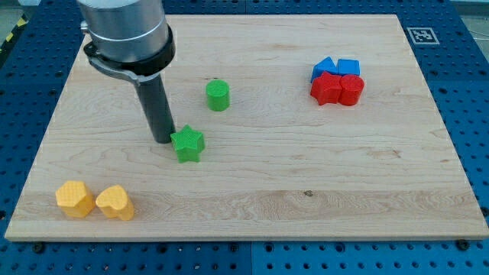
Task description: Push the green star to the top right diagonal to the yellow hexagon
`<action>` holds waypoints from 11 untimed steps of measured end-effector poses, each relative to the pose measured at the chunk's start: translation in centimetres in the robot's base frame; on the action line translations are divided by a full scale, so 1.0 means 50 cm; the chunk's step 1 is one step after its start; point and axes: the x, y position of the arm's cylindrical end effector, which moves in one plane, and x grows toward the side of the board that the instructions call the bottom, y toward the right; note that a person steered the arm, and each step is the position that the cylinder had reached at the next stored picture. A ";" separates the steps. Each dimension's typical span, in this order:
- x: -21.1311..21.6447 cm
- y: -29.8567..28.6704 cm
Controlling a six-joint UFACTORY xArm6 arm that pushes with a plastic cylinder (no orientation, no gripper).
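The green star [187, 144] lies left of the board's middle. My tip [162, 140] stands on the board right at the star's left side, touching or nearly touching it. The yellow hexagon [75, 198] sits near the view's bottom left corner of the board, far below and to the left of the star. A yellow heart-shaped block [115, 202] sits right beside the hexagon on its right.
A green cylinder [218, 95] stands above and right of the star. At the upper right is a tight cluster: a blue triangle-like block [324, 67], a blue cube [348, 66], and two red blocks [337, 89] below them. The wooden board [306, 176] lies on a blue perforated table.
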 end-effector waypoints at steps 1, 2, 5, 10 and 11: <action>-0.023 0.089; -0.047 0.199; 0.031 0.064; 0.124 -0.061; 0.122 -0.117</action>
